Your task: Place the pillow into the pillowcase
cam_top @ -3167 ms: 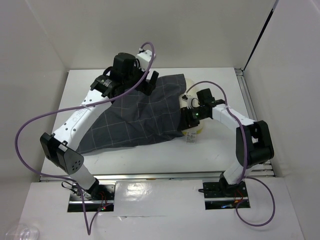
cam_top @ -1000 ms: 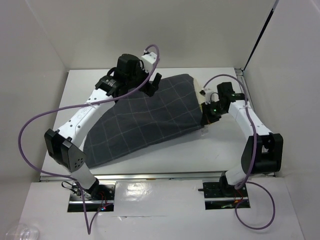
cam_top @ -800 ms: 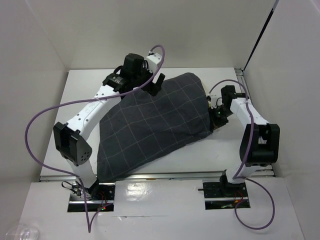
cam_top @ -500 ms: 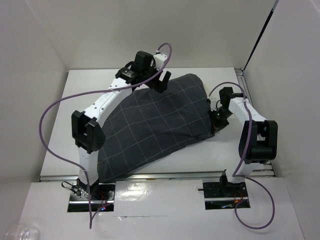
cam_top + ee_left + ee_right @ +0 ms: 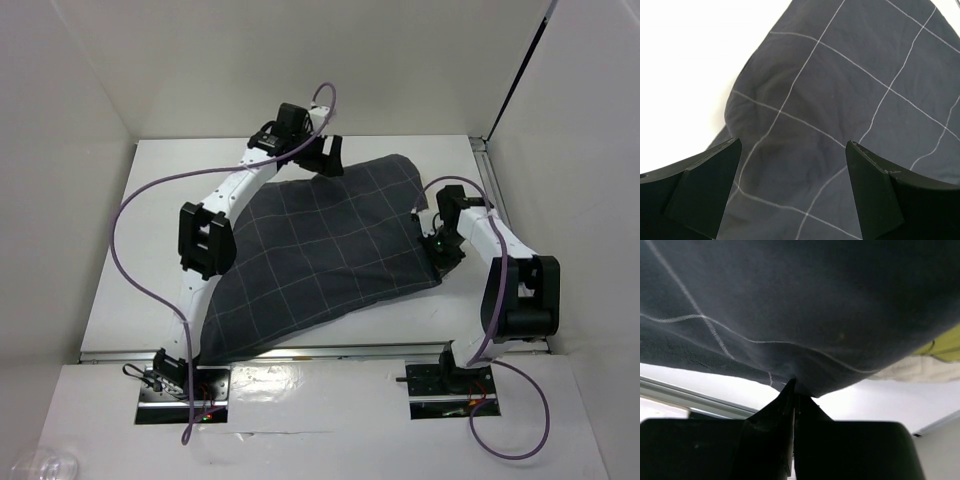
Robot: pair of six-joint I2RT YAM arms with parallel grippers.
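Observation:
The dark grey checked pillowcase (image 5: 320, 250) lies bulging across the middle of the table, with the pillow inside it. Only a sliver of the pillow (image 5: 920, 367) shows, white with a yellow band, at the case's edge in the right wrist view. My left gripper (image 5: 326, 160) hovers open over the case's far edge, and between its fingers (image 5: 705, 185) I see only the pillowcase (image 5: 840, 85) below. At the right edge my right gripper (image 5: 441, 248) is shut on the hem. In its own view the right gripper (image 5: 794, 386) pinches the pillowcase (image 5: 790, 300) with the cloth hanging over it.
White walls close the table (image 5: 130, 220) in at the back and on both sides. A metal rail (image 5: 495, 190) runs along the right edge close to the right arm. Purple cables (image 5: 140, 210) loop off both arms.
The pillowcase has been drawn rightward and now covers the pillow's right end. The left gripper moved right along the far edge, still open. The right gripper shifted right and nearer, holding the hem.

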